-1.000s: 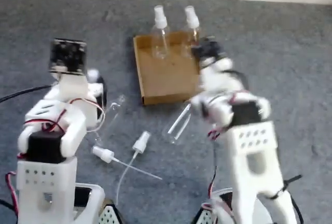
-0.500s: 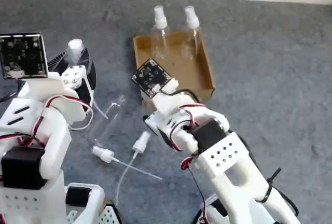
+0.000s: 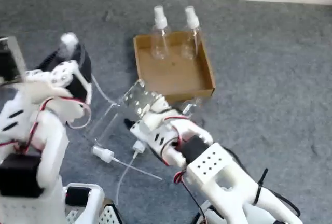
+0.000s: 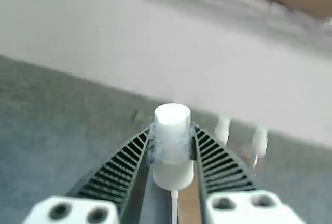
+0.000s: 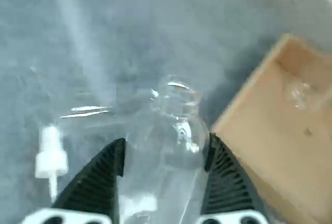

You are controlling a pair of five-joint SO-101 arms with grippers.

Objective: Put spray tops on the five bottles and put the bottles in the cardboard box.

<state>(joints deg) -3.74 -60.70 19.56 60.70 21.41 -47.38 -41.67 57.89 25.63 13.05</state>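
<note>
Capping is being judged in hand: spray top (image 4: pixel 172 149) being pinched by left gripper (image 4: pixel 172 130) aloft, uncapped bottle (image 5: pixel 174 125) being clasped by right gripper (image 5: pixel 163 149) near cardboard box (image 3: pixel 174 79), tube-to-neck alignment being called for next.

Fixed high view steeply down over table (image 3: pixel 270 53); both wrist views close, forward-facing (cardboard box (image 3: pixel 176 79) shared with right)

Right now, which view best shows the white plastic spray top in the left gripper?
Left wrist view: the white plastic spray top sits large and centred between the left gripper's black ribbed fingers, with its tube hanging below. High view shows it small, at the left arm's tip, tube trailing down. Right wrist view faces a clear open-necked bottle instead.
</note>
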